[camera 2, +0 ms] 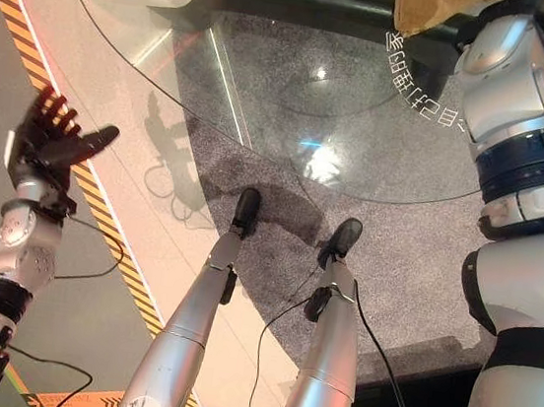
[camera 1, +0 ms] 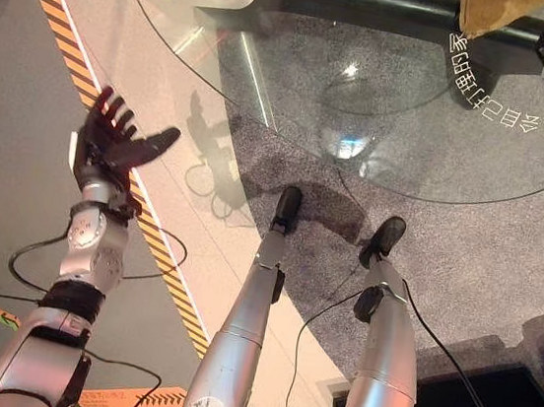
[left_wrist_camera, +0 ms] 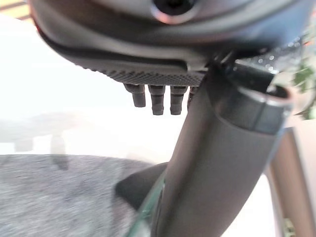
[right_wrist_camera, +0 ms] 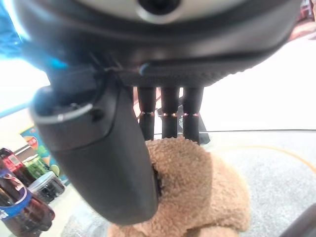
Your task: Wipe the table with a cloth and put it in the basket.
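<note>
One fluffy tan cloth [right_wrist_camera: 197, 187] is lain on the round glass table [camera 1: 410, 131] at its far right edge, with the right hand [right_wrist_camera: 123, 148] set over it, fingers pointing nearly sideways. Well apart, the left hand [camera 1: 110, 144] is held spread above the striped floor tape [camera 1: 162, 250].

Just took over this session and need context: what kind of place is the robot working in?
Probably an indoor demo or test area, not a home. A round glass table stands on grey carpet, yellow-and-black hazard tape marks the floor, and drink bottles are lined up beyond the tan cloth under the right hand.
</note>
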Motion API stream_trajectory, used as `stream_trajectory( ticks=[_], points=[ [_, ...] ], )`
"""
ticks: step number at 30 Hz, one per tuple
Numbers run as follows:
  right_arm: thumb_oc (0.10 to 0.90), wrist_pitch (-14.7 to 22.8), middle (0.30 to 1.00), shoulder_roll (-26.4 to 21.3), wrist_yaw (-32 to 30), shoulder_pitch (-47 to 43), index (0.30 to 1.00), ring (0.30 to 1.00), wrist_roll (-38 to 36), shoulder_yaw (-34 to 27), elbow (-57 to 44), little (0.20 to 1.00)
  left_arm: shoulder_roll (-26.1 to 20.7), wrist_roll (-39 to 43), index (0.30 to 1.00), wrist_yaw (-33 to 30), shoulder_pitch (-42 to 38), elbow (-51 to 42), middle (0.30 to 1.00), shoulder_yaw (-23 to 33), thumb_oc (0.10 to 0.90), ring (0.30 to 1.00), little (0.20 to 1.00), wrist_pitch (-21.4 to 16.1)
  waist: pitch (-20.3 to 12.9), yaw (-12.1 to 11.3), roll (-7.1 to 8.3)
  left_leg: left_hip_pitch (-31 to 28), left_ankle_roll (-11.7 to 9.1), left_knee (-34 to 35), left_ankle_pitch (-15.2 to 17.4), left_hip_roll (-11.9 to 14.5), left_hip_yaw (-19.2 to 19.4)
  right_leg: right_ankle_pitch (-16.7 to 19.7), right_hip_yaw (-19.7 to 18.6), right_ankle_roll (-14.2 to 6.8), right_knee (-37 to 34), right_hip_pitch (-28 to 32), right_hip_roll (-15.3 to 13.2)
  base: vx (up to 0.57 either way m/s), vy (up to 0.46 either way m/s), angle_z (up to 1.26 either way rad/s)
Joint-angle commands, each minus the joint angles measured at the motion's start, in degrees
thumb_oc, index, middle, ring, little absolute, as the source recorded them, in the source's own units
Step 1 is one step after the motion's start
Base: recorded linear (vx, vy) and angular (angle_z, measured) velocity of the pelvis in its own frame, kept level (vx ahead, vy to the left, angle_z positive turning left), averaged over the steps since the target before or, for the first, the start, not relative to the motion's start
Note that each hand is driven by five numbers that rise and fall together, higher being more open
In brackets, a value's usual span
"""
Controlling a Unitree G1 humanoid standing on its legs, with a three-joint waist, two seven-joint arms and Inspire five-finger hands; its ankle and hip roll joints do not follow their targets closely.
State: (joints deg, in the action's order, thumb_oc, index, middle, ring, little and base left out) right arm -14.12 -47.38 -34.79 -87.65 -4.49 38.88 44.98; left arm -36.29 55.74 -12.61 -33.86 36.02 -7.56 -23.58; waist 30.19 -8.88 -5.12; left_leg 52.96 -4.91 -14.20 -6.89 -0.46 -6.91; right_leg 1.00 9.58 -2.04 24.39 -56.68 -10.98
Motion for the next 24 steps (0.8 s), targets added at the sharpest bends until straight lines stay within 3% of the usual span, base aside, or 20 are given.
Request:
stream_trajectory(
  ticks=[1,10,24],
  points=[
    [0.100,3.8,0.300,-3.0,-3.0,-2.0,0.300,0.300,3.1,0.7,-6.5,0.200,-4.1,-0.2,0.900,-5.1,-0.7,-3.4,0.900,6.4,0.800,0.900,0.900,-6.6,-0.4,1.2,-0.91,1.8,2.9,-4.8,3.1,0.0,4.0,-1.4,-2.1,0.0,-0.7,1.8,2.0,0.00,0.000,0.00],
    [0.100,4.4,0.300,-2.0,-2.7,1.3,0.300,0.300,4.3,-2.7,-13.0,0.200,-4.0,-6.9,0.900,-10.8,-7.2,-11.0,0.900,5.1,0.800,0.900,0.900,-9.8,-0.4,2.3,0.02,2.1,2.9,-4.7,3.1,0.1,4.2,-1.1,-2.8,-0.2,-0.9,1.7,2.9,-0.01,-0.006,0.00],
    [0.100,5.3,0.300,-0.9,1.1,8.8,0.300,0.300,8.1,-10.5,-27.4,0.200,-2.2,-15.9,0.900,-10.9,-9.0,-24.6,0.900,3.7,0.800,0.900,0.900,-10.6,-0.4,3.6,1.13,2.4,3.1,-4.7,3.1,0.1,4.5,-0.7,-3.6,-0.6,-1.1,1.7,3.8,0.00,0.000,0.00]
  ],
)
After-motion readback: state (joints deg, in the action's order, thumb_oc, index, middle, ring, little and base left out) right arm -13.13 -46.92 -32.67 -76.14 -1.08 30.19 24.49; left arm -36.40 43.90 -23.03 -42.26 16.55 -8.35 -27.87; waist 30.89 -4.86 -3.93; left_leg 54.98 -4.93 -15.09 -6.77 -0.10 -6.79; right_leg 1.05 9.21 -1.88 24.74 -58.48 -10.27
